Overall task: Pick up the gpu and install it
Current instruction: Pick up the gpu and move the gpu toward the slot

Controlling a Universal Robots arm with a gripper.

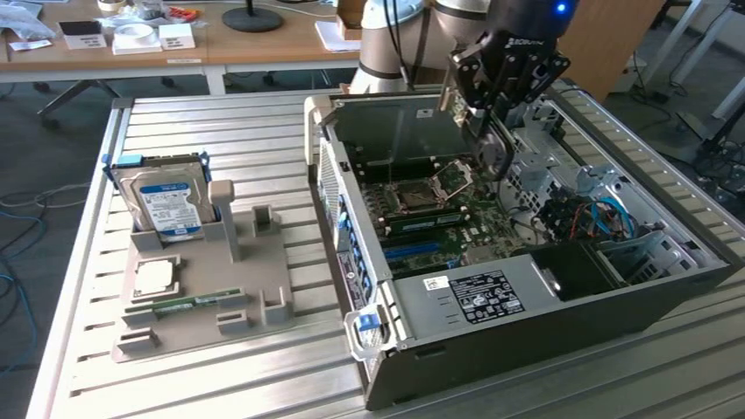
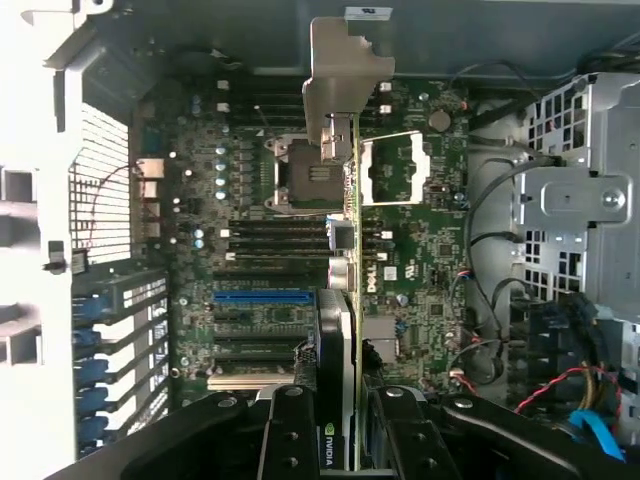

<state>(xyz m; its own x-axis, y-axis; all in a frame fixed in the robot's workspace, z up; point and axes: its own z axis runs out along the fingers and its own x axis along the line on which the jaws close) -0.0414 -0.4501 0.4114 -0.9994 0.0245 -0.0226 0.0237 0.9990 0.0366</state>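
My gripper (image 1: 503,78) hangs over the open computer case (image 1: 547,305), shut on the gpu (image 1: 494,144). The card is dark and thin and points edge-down above the motherboard (image 1: 425,214) without touching it. In the wrist view the gpu (image 2: 345,260) is seen edge-on between the black fingers (image 2: 290,435), and my gripper (image 2: 342,425) clamps the end with the green NVIDIA label. Its pale metal bracket (image 2: 340,75) is at the far end, toward the case wall. A blue expansion slot (image 2: 260,296) lies on the motherboard (image 2: 430,270) beside the card.
A grey parts holder (image 1: 250,279) on the slatted table carries a hard drive (image 1: 169,201), a processor (image 1: 155,277) and a green memory stick (image 1: 187,303). Inside the case are a silver drive cage (image 2: 590,200) and coloured cables (image 1: 599,218). A cluttered desk (image 1: 233,48) stands behind.
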